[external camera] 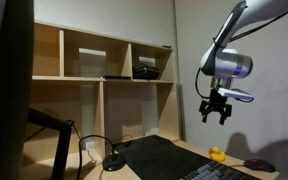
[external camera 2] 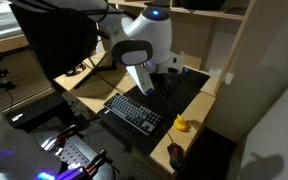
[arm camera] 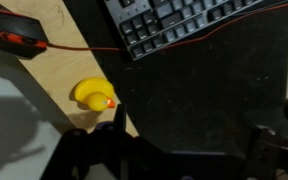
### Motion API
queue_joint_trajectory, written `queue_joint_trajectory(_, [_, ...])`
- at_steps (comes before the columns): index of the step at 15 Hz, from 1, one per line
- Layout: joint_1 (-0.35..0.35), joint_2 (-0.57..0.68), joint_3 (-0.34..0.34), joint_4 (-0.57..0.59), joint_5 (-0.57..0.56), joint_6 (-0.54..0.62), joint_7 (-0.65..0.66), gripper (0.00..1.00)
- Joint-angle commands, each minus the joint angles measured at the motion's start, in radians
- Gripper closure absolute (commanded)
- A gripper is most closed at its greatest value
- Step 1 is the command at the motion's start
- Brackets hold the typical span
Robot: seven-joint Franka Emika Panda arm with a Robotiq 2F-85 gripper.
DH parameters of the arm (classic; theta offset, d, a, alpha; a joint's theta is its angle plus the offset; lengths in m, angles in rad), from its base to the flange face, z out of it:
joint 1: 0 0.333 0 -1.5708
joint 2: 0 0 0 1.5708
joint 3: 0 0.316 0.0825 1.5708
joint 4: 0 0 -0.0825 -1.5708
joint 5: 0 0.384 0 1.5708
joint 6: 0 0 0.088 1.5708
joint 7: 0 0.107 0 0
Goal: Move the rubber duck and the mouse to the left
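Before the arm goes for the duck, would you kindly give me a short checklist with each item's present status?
1. Gripper open and empty: ok, jaws spread, nothing between them.
2. Rubber duck in sight: ok, on the wood at the edge of the black mat.
3. Gripper centred over the duck: not ok, in the wrist view the duck lies off to one side.
4. Mouse apart from the duck: ok.
5. Keyboard apart from the duck: ok.
6. Gripper clear of the desk: ok, it hangs well above.
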Motion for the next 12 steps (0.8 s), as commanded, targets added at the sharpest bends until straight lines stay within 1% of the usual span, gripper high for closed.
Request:
queue_joint_trajectory(1, [-0.069, 0.053, 0.044, 0.019, 0.013, 0.029, 0.016, 0.00])
queue_joint_trajectory(2, [-0.088, 0.091, 0.048, 0.032, 0.011, 0.038, 0.018, 0.00])
queue_joint_trajectory(3, [-0.096, 0.101, 0.054, 0.035, 0.010, 0.038, 0.018, 0.00])
queue_joint_trajectory(5, [-0.091, 0.086, 0.064, 0.035, 0.012, 0.036, 0.018, 0.00])
queue_joint_trajectory(6, [-0.073, 0.155, 0.054, 0.063, -0.082, 0.104, 0.210, 0.00])
queue_joint_trajectory(7, [-0.080, 0.194, 0.057, 0.088, -0.066, 0.110, 0.242, 0.00])
queue_joint_trajectory(8, [-0.088, 0.245, 0.055, 0.113, -0.071, 0.124, 0.300, 0.00])
queue_joint_trajectory(12, [-0.103, 0.372, 0.033, 0.178, -0.077, 0.149, 0.515, 0.00])
